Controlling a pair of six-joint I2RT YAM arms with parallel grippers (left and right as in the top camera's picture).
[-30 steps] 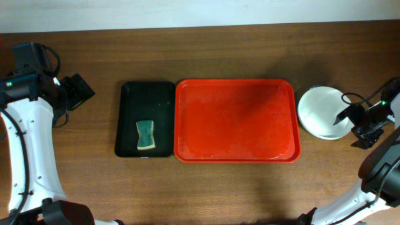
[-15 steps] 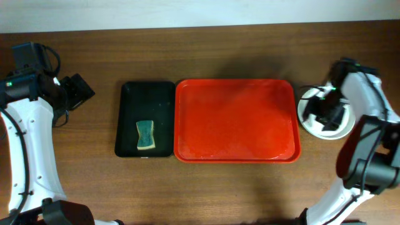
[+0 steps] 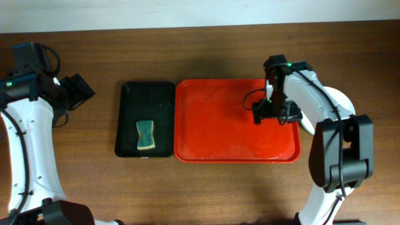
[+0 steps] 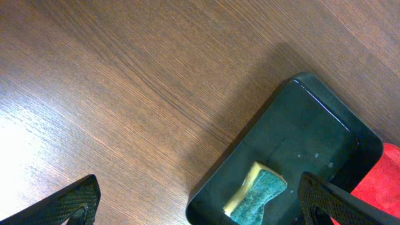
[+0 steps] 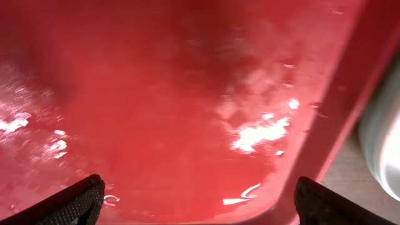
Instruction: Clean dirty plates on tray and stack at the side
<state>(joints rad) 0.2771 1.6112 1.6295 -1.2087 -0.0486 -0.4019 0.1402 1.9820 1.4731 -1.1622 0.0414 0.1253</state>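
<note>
I see the large red rectangular plastic tray (image 3: 212, 119) lying flat mid-bench, its floor glossy with a wet sheen. Round pale white plates (image 3: 340, 100) sit just beside its right rim, largely hidden; I cannot count them.

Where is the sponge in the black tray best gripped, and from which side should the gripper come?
Grip the sponge at its narrowed waist, coming straight down from above. It lies flat in the black tray, green side up, and the tray's raised rim would likely block a sideways approach. The pinched middle offers two opposite faces to squeeze.
</note>
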